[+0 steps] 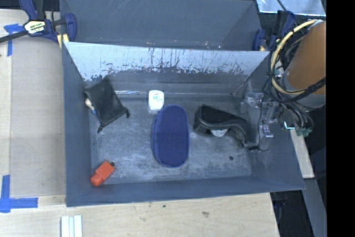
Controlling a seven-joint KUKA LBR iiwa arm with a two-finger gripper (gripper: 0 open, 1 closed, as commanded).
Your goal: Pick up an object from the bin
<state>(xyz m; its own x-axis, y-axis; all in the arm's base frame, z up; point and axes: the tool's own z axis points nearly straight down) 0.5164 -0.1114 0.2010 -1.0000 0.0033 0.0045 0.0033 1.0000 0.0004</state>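
A black curved thing, shaped somewhat like a bent handle with a pale spot showing under its middle, is lying on the floor of the bin. It is sitting in the right half, about midway between the back wall and the front wall. Its right end is curling down toward the right wall. There the gripper is hanging just beside it, low against the foot of that wall. Dark parts are running together at that spot, so I cannot tell whether the gripper is touching the black thing. I also cannot tell whether it is open or closed.

Just left of the black thing, a blue oval pad is lying flat in the middle of the floor, its long side running from back to front. A narrow strip of bare floor is separating the two. A small white block is sitting just behind the pad's back end, near the foot of the back wall.

Further left, well apart from the gripper, a flat black piece is lying tilted near the left wall. A small orange piece is resting in the front left corner.

Above the gripper, the arm is reaching in over the right rim, its orange cover bulging out and a bundle of cables looping around it.
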